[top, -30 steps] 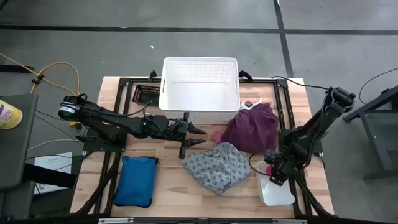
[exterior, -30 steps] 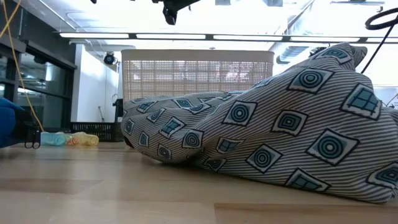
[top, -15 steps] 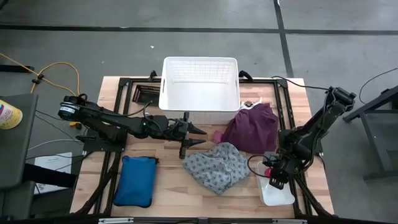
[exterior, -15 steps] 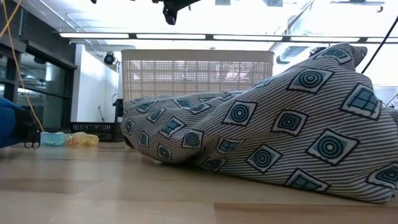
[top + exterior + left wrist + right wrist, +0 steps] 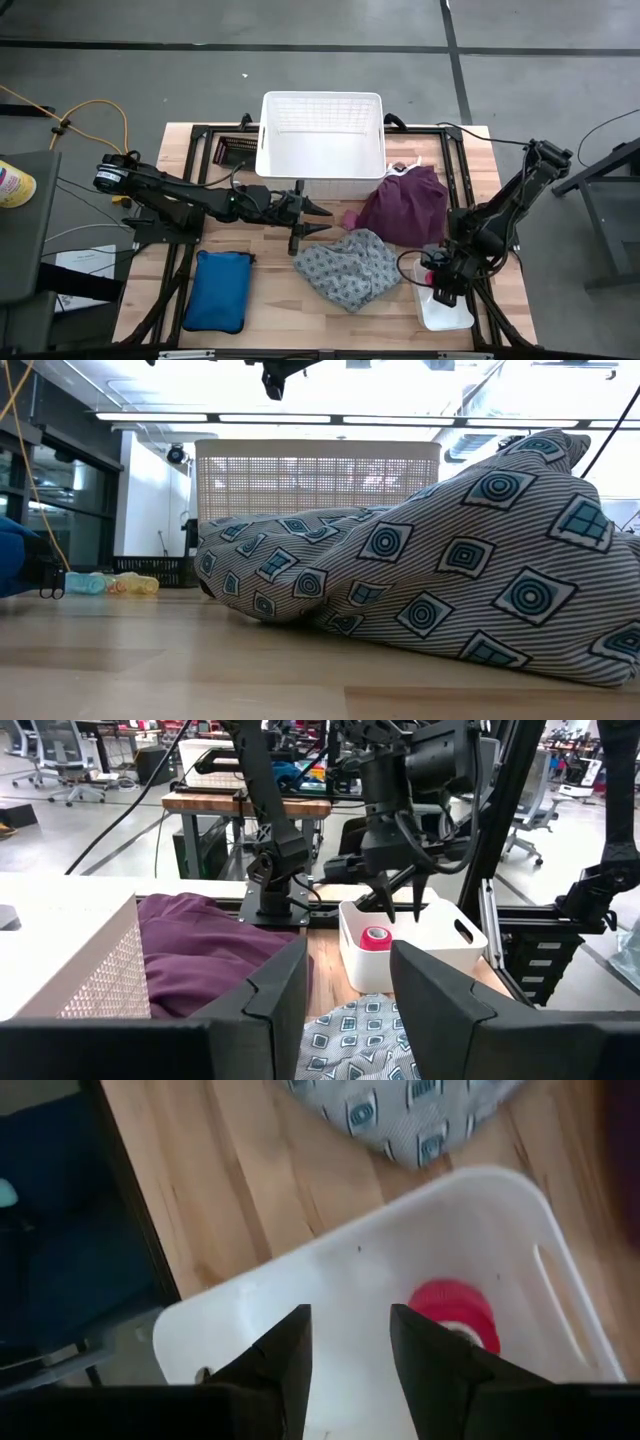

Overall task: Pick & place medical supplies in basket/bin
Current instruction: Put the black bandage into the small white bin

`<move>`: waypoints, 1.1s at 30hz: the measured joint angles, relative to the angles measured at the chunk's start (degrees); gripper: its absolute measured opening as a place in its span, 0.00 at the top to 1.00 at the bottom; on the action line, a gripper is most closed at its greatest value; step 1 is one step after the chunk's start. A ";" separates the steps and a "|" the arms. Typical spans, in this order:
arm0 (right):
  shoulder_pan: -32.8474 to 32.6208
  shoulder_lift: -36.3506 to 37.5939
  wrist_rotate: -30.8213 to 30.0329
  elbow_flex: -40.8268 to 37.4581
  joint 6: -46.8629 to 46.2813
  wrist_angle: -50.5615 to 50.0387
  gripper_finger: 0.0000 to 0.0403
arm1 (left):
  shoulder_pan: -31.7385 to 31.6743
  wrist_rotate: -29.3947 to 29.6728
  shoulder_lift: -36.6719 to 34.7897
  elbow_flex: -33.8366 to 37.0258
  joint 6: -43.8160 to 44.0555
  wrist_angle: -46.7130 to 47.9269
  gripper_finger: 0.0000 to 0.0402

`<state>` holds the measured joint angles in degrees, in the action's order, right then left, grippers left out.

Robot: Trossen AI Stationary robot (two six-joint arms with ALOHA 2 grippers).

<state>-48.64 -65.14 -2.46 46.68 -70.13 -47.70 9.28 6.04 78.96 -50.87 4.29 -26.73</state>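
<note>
Grey concrete floor surrounds your wooden tabletop (image 5: 270, 290), whose pale planks run between black frame rails.

At the far edge sits the big white basket (image 5: 322, 135), rectangular, with perforated lattice walls. Near the right corner lies a smaller white bin (image 5: 450, 312), smooth plastic with rounded corners and a slot handle.

The pink tape roll (image 5: 455, 1312) lies flat inside that bin, a short glossy ring. You can see it from the left wrist view too, against the bin's wall.

Your right gripper (image 5: 440, 283) hangs just above the bin, fingers (image 5: 285, 1355) parted with nothing between them and the roll below, slightly to one side.

The grey cloth (image 5: 352, 267) is bunched in soft folds at the middle of the tabletop, striped weave printed with teal squares and rings. The purple cloth (image 5: 405, 203) is crumpled just beyond it, right of the basket, plain and matte.

Your left gripper (image 5: 313, 221) hovers near the basket's near wall, left of both cloths, its fingers spread and empty.

A blue padded pouch (image 5: 217, 291) lies at the near left.
</note>
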 joint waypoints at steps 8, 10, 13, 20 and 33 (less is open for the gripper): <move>8.48 0.00 -0.65 0.00 13.77 7.55 0.69 | 0.00 0.00 0.00 0.00 0.10 0.10 0.66; 11.32 0.00 -1.41 0.00 18.63 10.34 0.69 | 0.00 0.00 0.00 0.00 0.55 0.58 0.66; 15.45 0.00 -4.28 0.00 26.07 13.38 0.69 | 0.00 0.01 0.00 0.01 2.39 2.31 0.66; 23.31 0.00 -9.20 0.02 40.71 16.74 0.69 | 0.39 0.02 0.00 0.02 4.61 5.95 0.66; 28.13 0.00 -9.33 0.02 43.35 18.43 0.69 | 2.60 0.00 0.00 0.02 4.75 6.38 0.66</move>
<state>-20.51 -65.14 -11.80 46.70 -26.79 -29.28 11.88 6.04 78.96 -50.85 9.05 -20.35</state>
